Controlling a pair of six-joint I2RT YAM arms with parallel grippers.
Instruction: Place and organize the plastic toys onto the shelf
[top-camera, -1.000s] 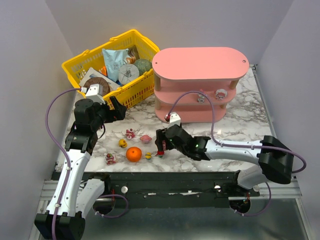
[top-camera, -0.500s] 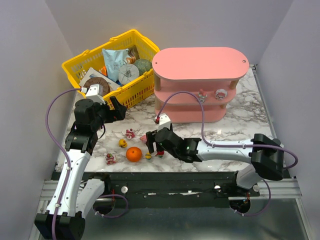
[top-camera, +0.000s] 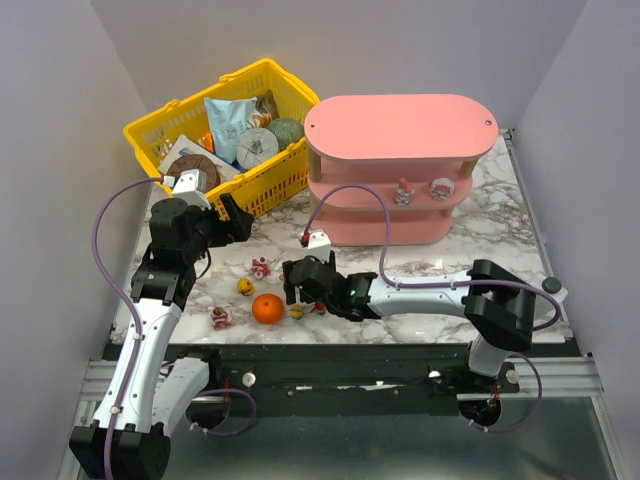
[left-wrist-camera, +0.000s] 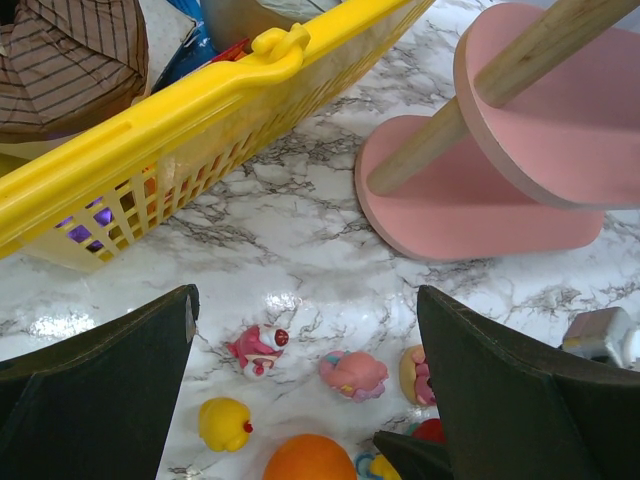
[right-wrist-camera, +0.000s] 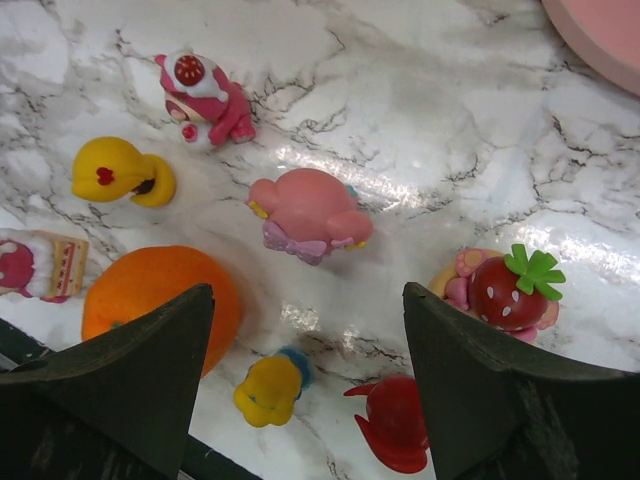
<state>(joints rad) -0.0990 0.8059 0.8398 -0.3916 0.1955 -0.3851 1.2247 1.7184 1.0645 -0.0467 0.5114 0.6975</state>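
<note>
On the left, the left end effector (top-camera: 233, 221) hung just in front of the yellow basket (top-camera: 275, 180), jaws spread wide with nothing between them. Below it, the loose plastic toys (left-wrist-camera: 258, 350) lay on the marble surface (top-camera: 470, 250). Furthest left was a cake-shaped piece (top-camera: 220, 317), then a yellow figure (top-camera: 245, 287) and a pink figure with a strawberry cap (top-camera: 260, 267). Past the orange ball (top-camera: 267, 309) came a small yellow toy (top-camera: 296, 311) and a red toy (top-camera: 318, 306). The right wrist view added a pink bow toy (right-wrist-camera: 305, 215) and a strawberry-topped toy (right-wrist-camera: 505, 290), both beneath that arm. The right end effector (right-wrist-camera: 305, 290) hovered low over this cluster, jaws apart and gripping nothing, with the pink bow toy nearest its gap. Further right, the pink shelf (top-camera: 400, 125) carried one figurine (top-camera: 404, 190) and a second figurine (top-camera: 441, 187) side by side on its middle tier, and nothing showed on its top board. By that count the job looked early: two toys shelved and seven left on the surface, none of them in a grip
</note>
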